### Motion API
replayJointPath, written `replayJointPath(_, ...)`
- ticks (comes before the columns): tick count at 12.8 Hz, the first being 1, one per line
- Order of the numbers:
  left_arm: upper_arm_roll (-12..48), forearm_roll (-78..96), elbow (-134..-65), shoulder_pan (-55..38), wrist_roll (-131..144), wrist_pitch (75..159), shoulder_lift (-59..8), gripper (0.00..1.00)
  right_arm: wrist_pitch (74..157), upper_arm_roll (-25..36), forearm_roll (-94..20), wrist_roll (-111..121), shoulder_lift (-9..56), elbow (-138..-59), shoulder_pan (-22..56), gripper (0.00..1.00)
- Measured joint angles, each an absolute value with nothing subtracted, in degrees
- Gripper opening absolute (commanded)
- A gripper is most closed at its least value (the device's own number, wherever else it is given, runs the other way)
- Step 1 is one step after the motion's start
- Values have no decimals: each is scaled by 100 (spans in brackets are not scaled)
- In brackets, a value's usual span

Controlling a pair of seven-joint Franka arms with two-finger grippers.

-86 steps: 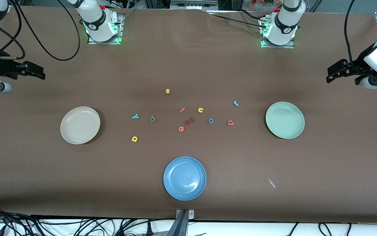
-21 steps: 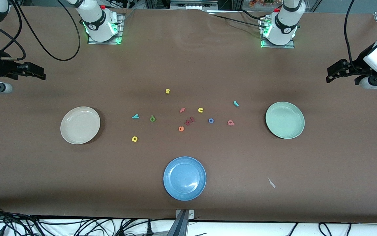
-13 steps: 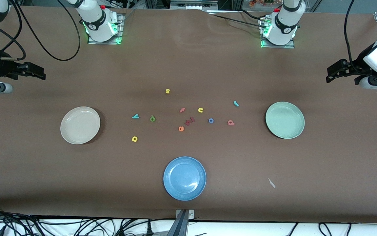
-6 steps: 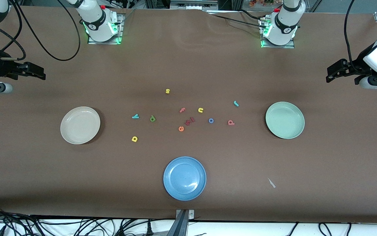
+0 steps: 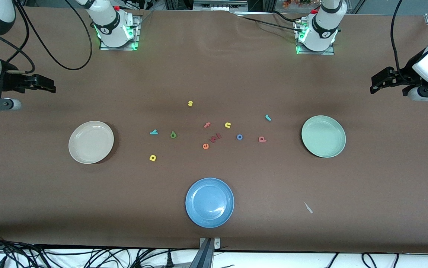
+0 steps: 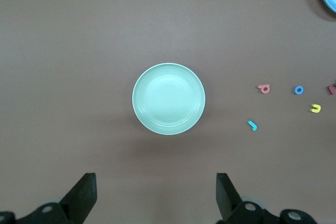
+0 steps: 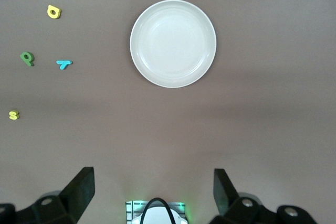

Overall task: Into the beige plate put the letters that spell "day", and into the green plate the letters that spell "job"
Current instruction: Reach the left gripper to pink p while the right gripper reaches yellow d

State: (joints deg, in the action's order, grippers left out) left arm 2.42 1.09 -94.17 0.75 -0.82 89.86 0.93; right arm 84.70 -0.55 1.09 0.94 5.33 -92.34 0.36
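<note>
Lying loose mid-desk between the beige plate (image 5: 91, 142) and green plate (image 5: 323, 136), the letters (image 5: 173, 135) are untouched, while the right gripper (image 5: 44, 86) and left gripper (image 5: 379, 82) are held empty, jaws open, over the desk's ends.

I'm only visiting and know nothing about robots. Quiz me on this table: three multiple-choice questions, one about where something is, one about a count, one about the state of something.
1. Which plate lies nearest the front camera?
A. beige plate
B. green plate
C. blue plate

2. How many plates are on the table?
A. two
B. three
C. four

3. What is in the green plate?
A. nothing
B. the blue "o"
C. the teal "j"

Answers:
1. C: the blue plate sits lowest in the front view, below the beige plate and the green plate.
2. B: only those three plates show.
3. A: its bowl is bare; the blue "o" and the teal "j" lie on the table beside it.
</note>
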Motion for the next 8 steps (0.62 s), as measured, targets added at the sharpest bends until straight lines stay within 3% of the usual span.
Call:
replayJointPath(4, 244, 110, -9420, 2, -82, 8975, 50, 100, 8463, -73, 90, 89, 695, -9235, 92, 100)
replayJointPath(8, 283, 123, -9412, -642, -63, 9000, -357, 100, 8576, -82, 26, 62, 836, -9237, 295, 100)
